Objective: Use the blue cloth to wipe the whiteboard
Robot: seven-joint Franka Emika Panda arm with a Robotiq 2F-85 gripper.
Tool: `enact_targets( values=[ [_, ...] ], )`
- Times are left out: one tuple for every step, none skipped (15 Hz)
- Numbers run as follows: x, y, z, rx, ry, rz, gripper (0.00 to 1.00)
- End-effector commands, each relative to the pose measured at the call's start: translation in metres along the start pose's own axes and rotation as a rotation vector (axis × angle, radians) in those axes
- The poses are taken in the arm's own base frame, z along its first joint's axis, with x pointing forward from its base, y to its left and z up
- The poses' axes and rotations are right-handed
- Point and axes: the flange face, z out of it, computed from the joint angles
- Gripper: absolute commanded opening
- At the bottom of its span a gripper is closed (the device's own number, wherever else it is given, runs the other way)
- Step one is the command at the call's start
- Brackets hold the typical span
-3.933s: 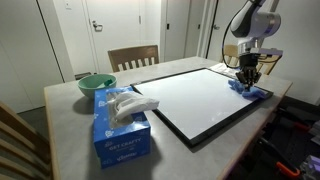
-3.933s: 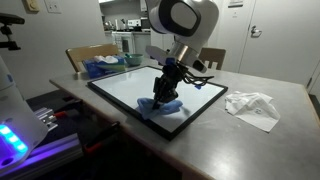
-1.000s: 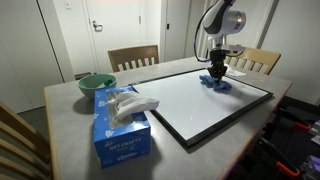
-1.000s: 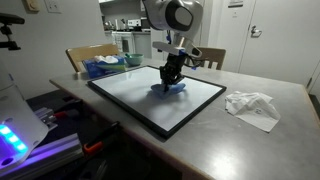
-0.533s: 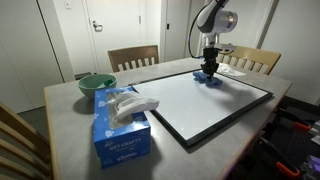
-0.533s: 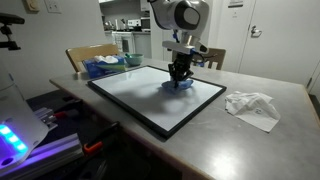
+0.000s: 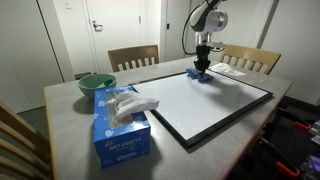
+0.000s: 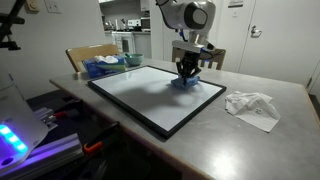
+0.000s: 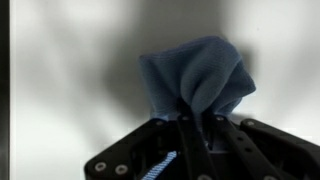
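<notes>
Wiping stroke, seen from my tool outward. My tool [image 9: 197,120] is pressed together on a gathered peak of the blue cloth [image 9: 195,75]. The cloth hangs straight below the fingers and spreads onto the whiteboard [image 9: 70,90].

In both exterior views the tool [image 7: 201,67] [image 8: 187,69] stands upright over the cloth [image 7: 200,76] [image 8: 185,84]. The cloth rests on the whiteboard [image 7: 205,108] [image 8: 145,95], just inside the board corner by the chair side of the bench [image 7: 65,125]. From here the board's long axis and most of its surface run back toward the bench edge with the tissue box [image 7: 122,128]. Any further pass, I judge, must drag that way.

Compared with the earlier frames, tool and cloth have travelled along one board edge, from its opposite corner to this one. The tissue box, the green bowl [image 7: 96,84] and the crumpled paper [image 8: 252,106] are unmoved.
</notes>
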Motion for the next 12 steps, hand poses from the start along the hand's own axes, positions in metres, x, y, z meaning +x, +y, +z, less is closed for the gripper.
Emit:
enact_targets(
  values=[
    [0.023,0.008,0.006,0.005,0.022,-0.04,0.03],
    [0.027,0.007,0.006,0.006,0.028,-0.046,0.03],
    [0.029,0.007,0.006,0.006,0.03,-0.05,0.03],
    [0.031,0.006,0.006,0.008,0.031,-0.053,0.03],
    [0.032,0.005,0.006,0.009,0.03,-0.057,0.03],
    [0.033,0.004,0.005,0.01,0.029,-0.059,0.03],
    [0.033,0.003,0.005,0.01,0.026,-0.058,0.03],
    [0.033,0.001,0.005,0.012,0.021,-0.058,0.03],
    [0.032,0.0,0.005,0.013,0.021,-0.059,0.03],
    [0.032,-0.003,0.004,0.013,0.02,-0.061,0.03],
    [0.032,-0.005,0.004,0.013,0.02,-0.064,0.03],
    [0.032,-0.007,0.003,0.012,0.021,-0.067,0.03]
  ],
)
